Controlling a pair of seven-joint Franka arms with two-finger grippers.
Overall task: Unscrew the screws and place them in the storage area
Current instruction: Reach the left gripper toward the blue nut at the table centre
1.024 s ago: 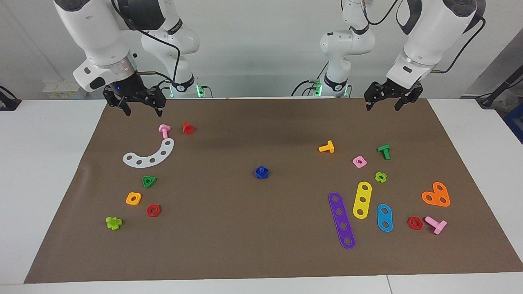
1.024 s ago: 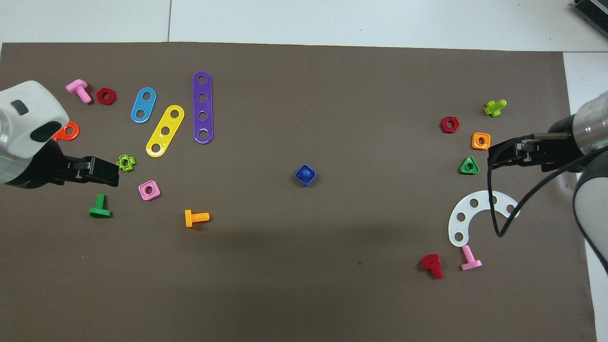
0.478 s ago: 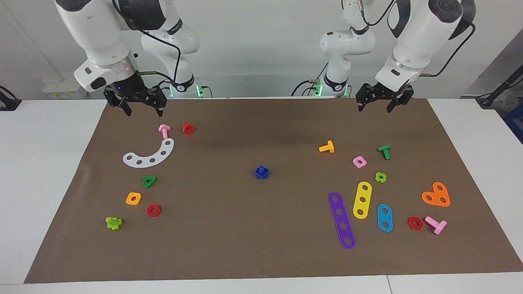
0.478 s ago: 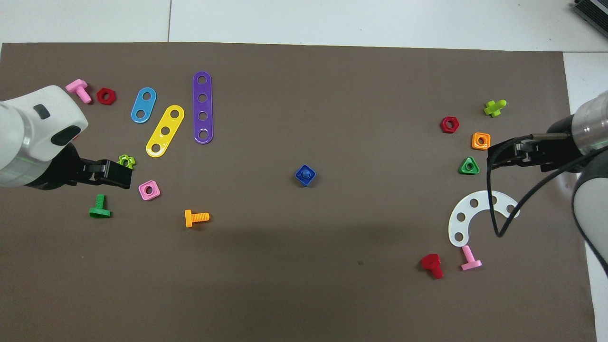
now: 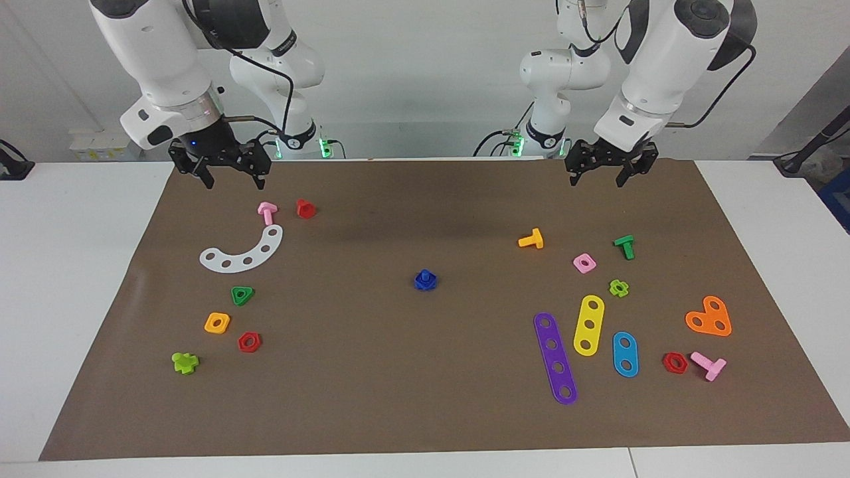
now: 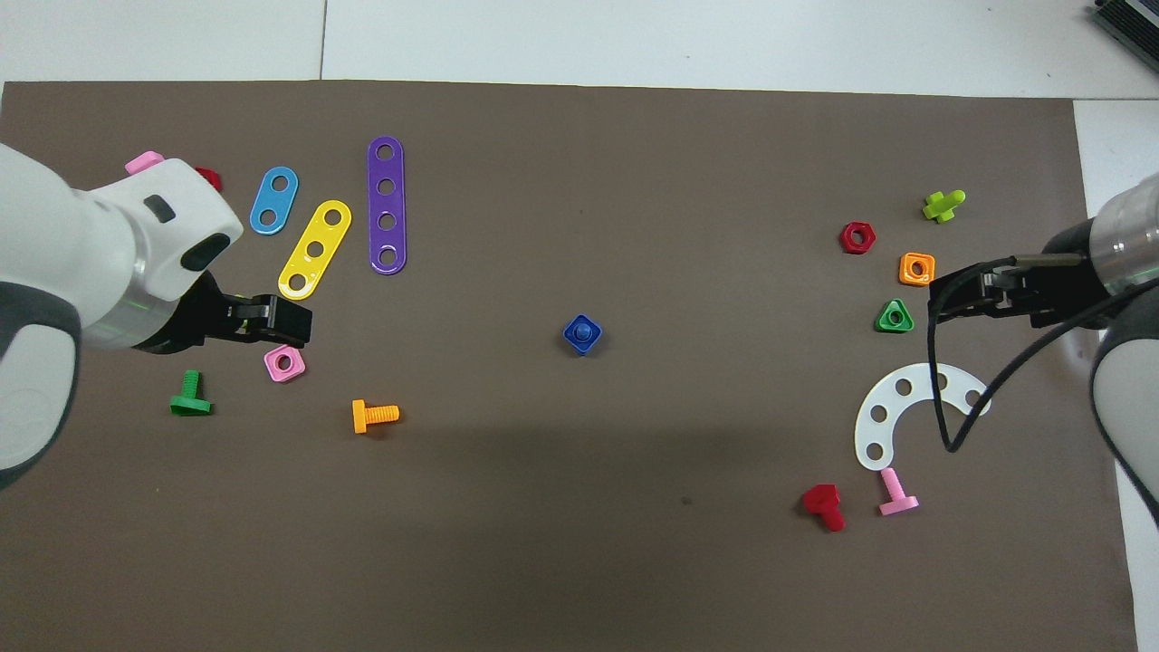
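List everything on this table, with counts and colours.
Dark blue plastic bolt with its nut: one, blue, mat centre.
Brown paper mat: one, brown, on the table.
White curved holed strip: one, white, right arm's end.
Straight holed strips: three, purple, yellow, blue, left arm's end.
Heart-shaped holed plate: one, orange, left arm's end.
Loose bolts: five, pink, red, orange, green, both ends.
Loose nuts: five, mixed colours, both ends.
Lime cross-shaped pieces: two, lime, one at each end.
Left gripper: one, black, open, over mat.
Right gripper: one, black, open, over mat.
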